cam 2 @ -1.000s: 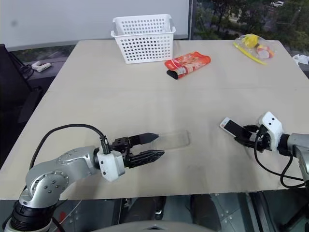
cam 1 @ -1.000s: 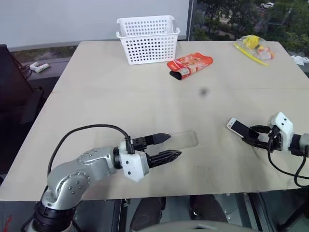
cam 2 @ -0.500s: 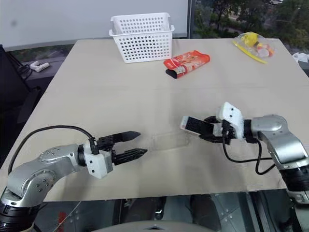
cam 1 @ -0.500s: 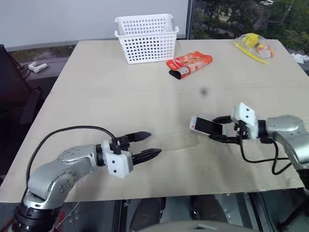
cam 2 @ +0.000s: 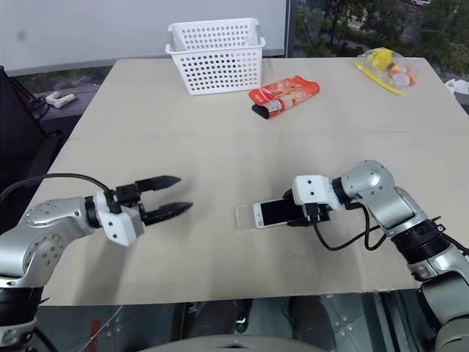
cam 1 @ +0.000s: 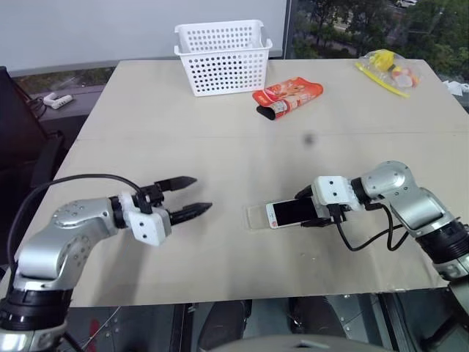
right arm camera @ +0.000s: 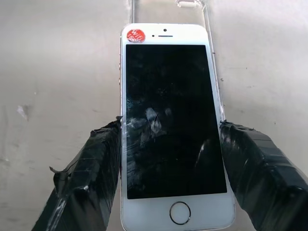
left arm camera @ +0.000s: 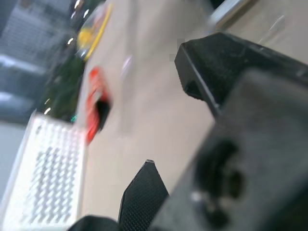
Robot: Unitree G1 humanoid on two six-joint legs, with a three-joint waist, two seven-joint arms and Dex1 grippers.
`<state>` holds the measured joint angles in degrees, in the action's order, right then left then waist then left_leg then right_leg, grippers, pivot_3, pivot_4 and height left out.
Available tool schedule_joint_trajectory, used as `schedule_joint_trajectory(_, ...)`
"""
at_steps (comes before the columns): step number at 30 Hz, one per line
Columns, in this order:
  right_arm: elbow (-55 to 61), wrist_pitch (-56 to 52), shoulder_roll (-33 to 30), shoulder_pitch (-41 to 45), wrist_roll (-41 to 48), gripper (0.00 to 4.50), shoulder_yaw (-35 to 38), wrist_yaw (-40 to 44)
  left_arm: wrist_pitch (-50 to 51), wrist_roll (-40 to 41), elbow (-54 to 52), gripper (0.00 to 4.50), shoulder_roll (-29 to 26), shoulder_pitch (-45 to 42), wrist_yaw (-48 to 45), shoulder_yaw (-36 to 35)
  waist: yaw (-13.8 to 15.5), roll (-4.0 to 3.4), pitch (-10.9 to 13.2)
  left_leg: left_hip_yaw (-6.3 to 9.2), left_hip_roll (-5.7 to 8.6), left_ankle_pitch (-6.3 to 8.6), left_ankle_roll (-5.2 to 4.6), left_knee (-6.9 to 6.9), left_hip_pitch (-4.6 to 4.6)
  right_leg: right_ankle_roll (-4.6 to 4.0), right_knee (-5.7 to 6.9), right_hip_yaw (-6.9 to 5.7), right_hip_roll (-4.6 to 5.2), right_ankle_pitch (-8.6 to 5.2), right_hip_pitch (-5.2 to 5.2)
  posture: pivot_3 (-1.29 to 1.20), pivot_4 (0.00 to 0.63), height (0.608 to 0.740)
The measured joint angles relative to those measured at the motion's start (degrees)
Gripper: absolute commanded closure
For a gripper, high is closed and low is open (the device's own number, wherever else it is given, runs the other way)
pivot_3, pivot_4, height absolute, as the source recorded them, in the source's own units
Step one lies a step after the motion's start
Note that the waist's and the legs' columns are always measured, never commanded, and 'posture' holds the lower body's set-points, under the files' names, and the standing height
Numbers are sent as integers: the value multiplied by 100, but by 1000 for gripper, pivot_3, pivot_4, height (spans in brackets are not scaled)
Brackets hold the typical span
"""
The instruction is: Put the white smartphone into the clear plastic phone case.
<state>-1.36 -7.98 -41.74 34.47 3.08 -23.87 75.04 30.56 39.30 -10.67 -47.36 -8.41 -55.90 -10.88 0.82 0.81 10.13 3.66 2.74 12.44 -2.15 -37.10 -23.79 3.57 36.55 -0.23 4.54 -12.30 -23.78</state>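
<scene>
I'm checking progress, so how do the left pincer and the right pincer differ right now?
The left pincer is open and empty; the right pincer grips the white smartphone by its long edges. The left hangs apart from the clear plastic phone case; the right holds the phone over it. Both have black fingers.

Right end effector [cam 1: 306,213] grips white smartphone [cam 1: 289,213] over clear case [cam 1: 256,217]

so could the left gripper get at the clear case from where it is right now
Probably yes. The left gripper is open and holds nothing, with bare table between it and the clear case. But the right gripper holds the white phone over most of the case, leaving only the near end exposed.
</scene>
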Motion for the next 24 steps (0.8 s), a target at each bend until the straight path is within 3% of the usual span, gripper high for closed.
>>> schedule_joint_trajectory(3,-140,59,176,153,-111,1747,-55,35,21,-154,-71,0,636,-444,197,636,6,2,0,2,8,0,0,-3,0,7,-1,0,5,5,5,0,150,740)
schedule_joint_trajectory(8,-199,-59,242,286,-273,1747,-98,80,47,-523,-55,0,1180,-808,254,1396,-29,8,0,3,4,-2,3,-3,5,6,16,3,-1,6,-1,0,150,740)
schedule_joint_trajectory(18,-67,-347,238,346,-458,1747,-122,223,-96,-1153,527,0,1480,-966,218,1851,-18,8,0,3,6,-2,2,-7,6,6,18,4,-2,5,0,0,150,740)
schedule_joint_trajectory(24,70,-552,262,355,-549,1747,-160,214,-131,-1505,755,0,1931,-1176,350,2073,-24,9,-1,5,6,-2,2,-9,7,6,19,3,-3,6,2,0,150,740)
